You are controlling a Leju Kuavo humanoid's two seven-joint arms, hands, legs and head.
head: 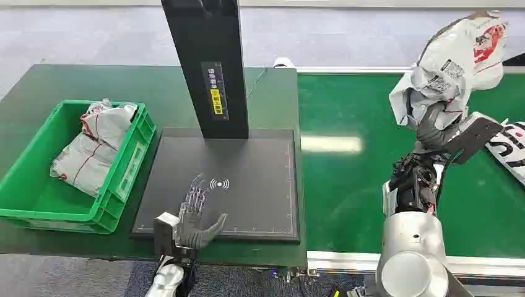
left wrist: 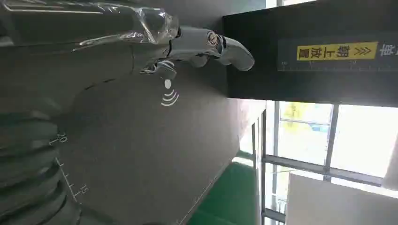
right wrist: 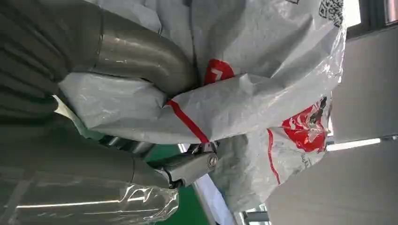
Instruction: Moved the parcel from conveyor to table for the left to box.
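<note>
Right hand [head: 433,127]: clenched around the lower bunched end of a crumpled white plastic parcel with red print [head: 455,59], holding it aloft above the green conveyor belt [head: 347,185]. In the right wrist view the thick grey thumb [right wrist: 141,58] presses into the wrapping and a darker finger [right wrist: 187,168] hooks beneath. Parcel's long axis runs up and away from the hand, toward about 1 o'clock in the head view; bulk of the bag hangs free above the fingers.

Key relation: the black flat scanning pad [head: 247,185] on the dark green table [head: 62,86] lies toward 9 o'clock from the held parcel, well apart, across the belt edge. Judgement: the carry must go that way and down.

Left hand [head: 197,216]: released, fingers spread, held above the pad's near edge, far nearer the drop spot than the right.

Green plastic crate [head: 127,179], at 9 o'clock of the pad and just beside it, holds one white parcel with red stripes [head: 93,145]. Another white printed bag [head: 511,148] lies on the belt at 3 o'clock of the right arm.
</note>
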